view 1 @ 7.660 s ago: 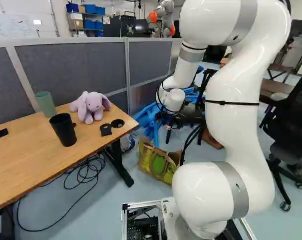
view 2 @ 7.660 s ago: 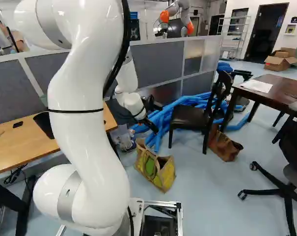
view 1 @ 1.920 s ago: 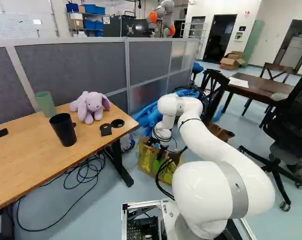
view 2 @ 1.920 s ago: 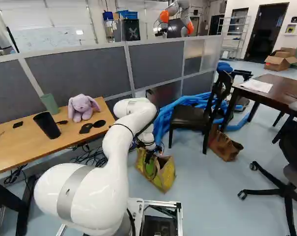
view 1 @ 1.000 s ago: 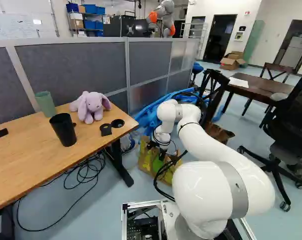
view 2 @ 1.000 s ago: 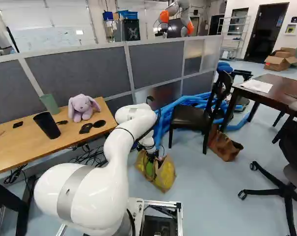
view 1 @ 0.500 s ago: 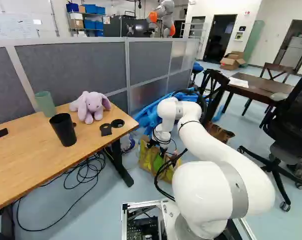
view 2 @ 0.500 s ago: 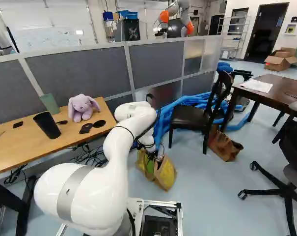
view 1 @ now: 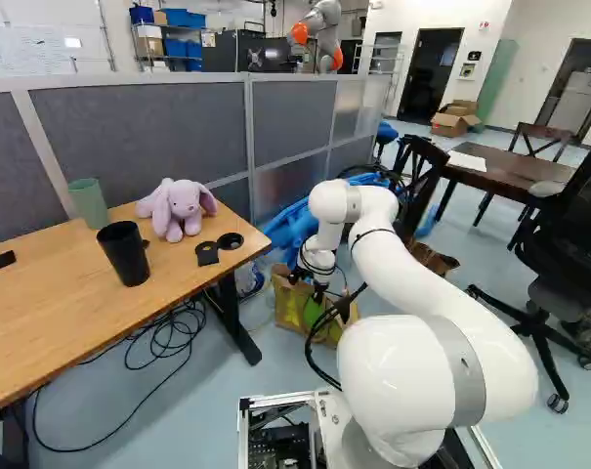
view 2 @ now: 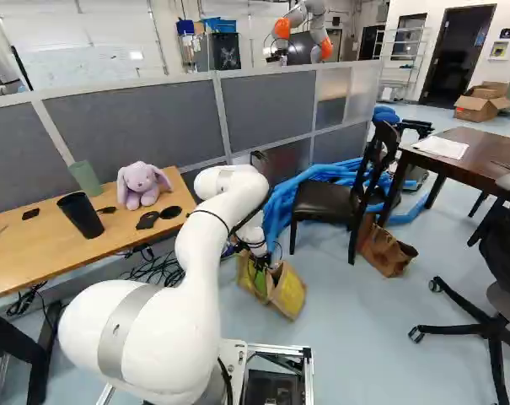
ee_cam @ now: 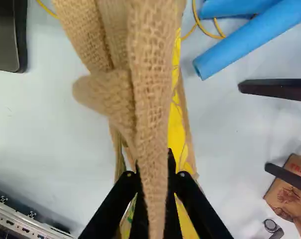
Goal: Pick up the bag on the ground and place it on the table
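Note:
My gripper is low over the yellow-green and tan bag, just past the table in the left base view. In the right base view the arm partly covers the gripper, and the bag leans out to its right. The wrist view shows the gripper shut on a tan woven handle, pinched from both sides; the bag's yellow side hangs behind it. Whether the bag's base touches the floor, I cannot tell.
On the table are a purple plush rabbit, a black cup, a green cup and small black items. Blue tubes, a dark chair and a brown bag lie beyond. Another robot stands behind the partition.
Over the last second my gripper has closed and risen slightly. The bag has shifted up with it, its top drawn in toward the gripper. The base has stayed put.

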Controlling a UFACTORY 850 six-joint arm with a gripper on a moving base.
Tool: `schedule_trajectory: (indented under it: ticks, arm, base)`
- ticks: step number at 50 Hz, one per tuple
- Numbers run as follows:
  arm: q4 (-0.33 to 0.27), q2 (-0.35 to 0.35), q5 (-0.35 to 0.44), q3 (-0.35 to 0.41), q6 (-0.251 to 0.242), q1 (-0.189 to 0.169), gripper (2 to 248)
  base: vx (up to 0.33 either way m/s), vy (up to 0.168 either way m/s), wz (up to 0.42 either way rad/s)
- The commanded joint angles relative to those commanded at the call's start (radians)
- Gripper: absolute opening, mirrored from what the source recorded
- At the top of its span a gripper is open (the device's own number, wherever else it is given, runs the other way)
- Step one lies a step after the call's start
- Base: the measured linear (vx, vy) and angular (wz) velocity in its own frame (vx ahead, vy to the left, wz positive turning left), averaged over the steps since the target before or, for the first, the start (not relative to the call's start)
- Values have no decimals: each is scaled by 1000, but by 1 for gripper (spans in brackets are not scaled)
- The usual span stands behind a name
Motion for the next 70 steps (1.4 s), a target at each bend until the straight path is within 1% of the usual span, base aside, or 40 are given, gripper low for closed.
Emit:
schedule_trajectory:
  ticks: [23,26,30,36,70]
  arm:
    - [0,87,0,82,0,0,21]
    - [0,98,0,92,11,0,21]
    - [0,113,0,106,41,0,21]
    - [0,136,0,126,97,0,21]
    - [0,261,0,234,452,0,21]
  base:
    - [0,0,0]
    - [0,0,0]
    - [0,0,0]
    - [0,0,0]
    - [0,0,0]
